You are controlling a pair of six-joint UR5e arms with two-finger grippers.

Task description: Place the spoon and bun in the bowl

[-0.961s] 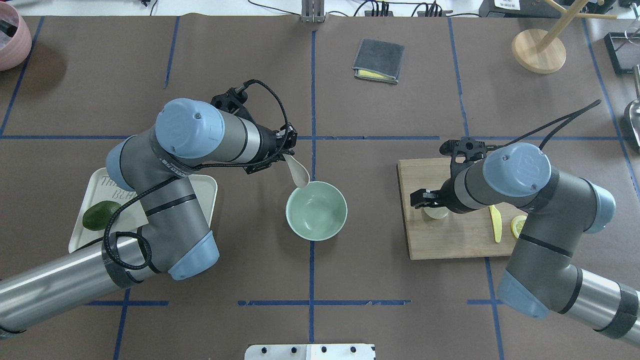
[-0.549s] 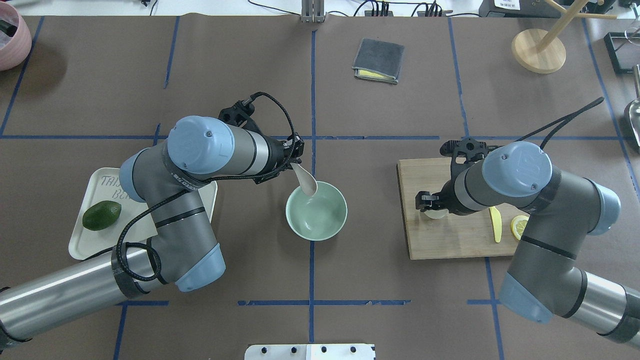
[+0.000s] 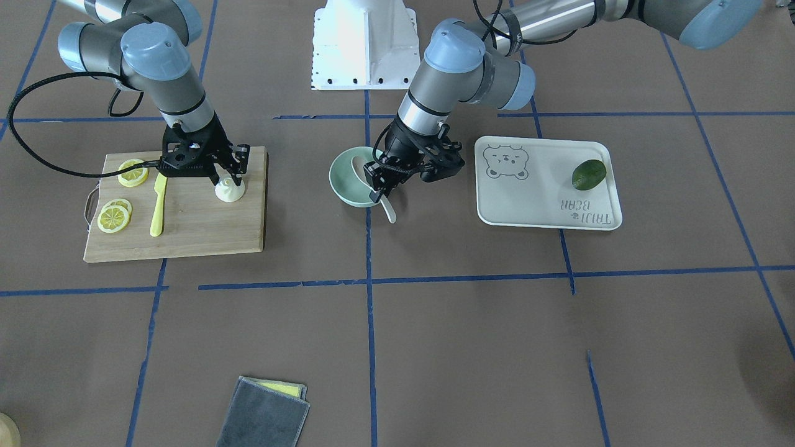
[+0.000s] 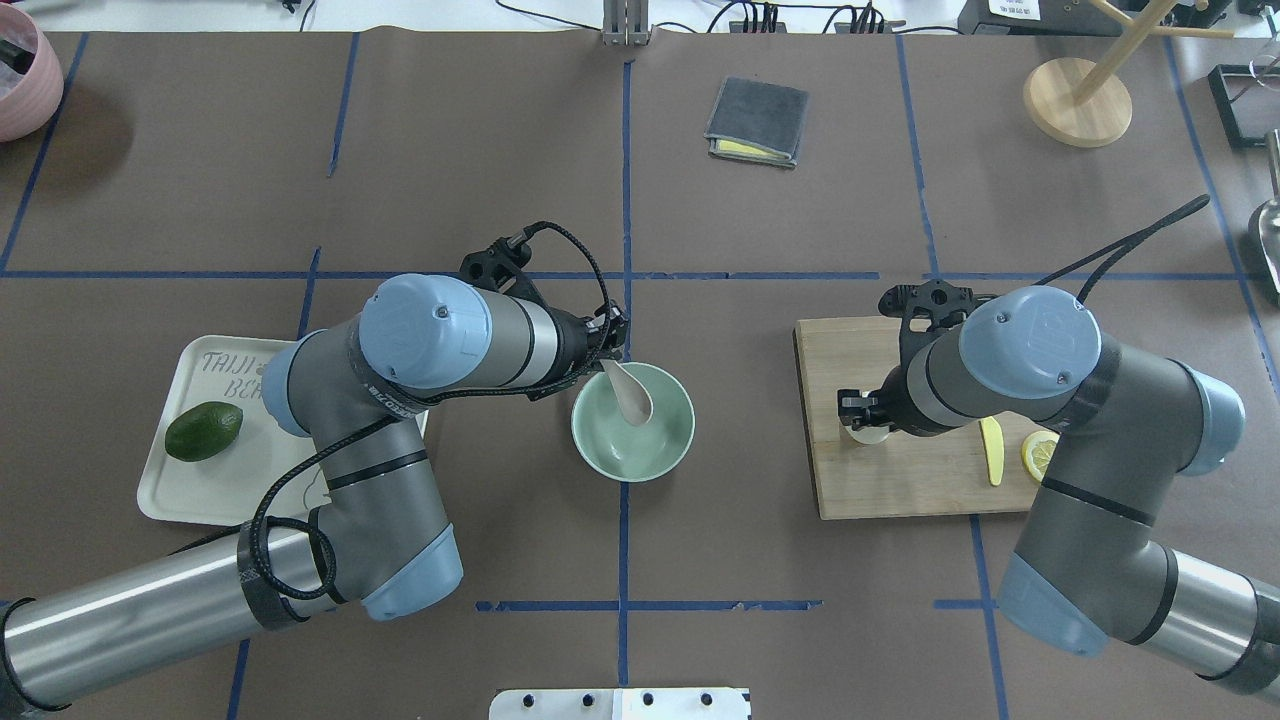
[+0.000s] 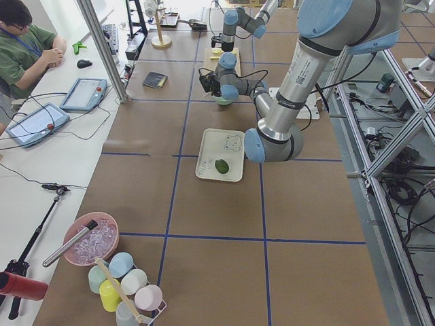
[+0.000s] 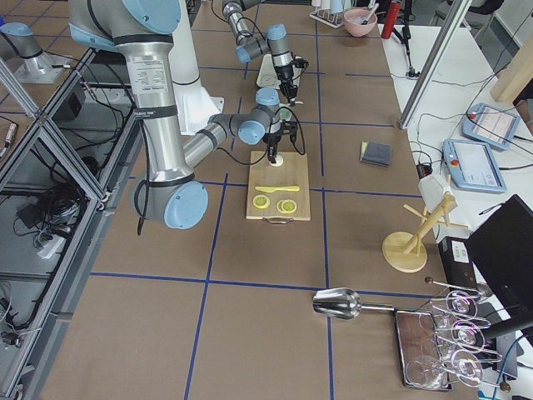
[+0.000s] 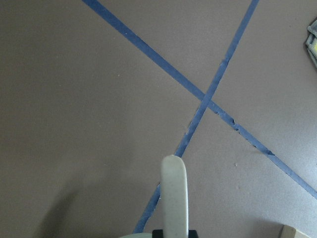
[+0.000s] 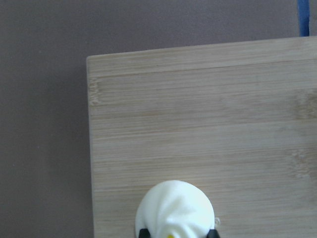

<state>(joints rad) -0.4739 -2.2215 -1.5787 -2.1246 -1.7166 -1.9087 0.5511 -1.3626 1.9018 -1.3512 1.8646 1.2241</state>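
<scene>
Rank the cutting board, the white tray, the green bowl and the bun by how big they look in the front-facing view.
1. cutting board, largest
2. tray, somewhat smaller
3. bowl
4. bun, smallest
All four lie about equally far from that camera, so nearness hardly skews the order.

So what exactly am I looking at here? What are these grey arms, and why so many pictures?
These are two robot arms at one table, each ending in a two-finger pincer. All the pictures show the same moment from several cameras: one above, one across the table, one at each end, and one on each wrist. The left pincer holds a white soup spoon by its handle, with the scoop in or just above the mint-green bowl. The right pincer is closing on a steamed bun. The bun sits on the wooden cutting board, which also holds lemon slices and a yellow plastic knife. A dark green fruit lies on a white tray.
</scene>
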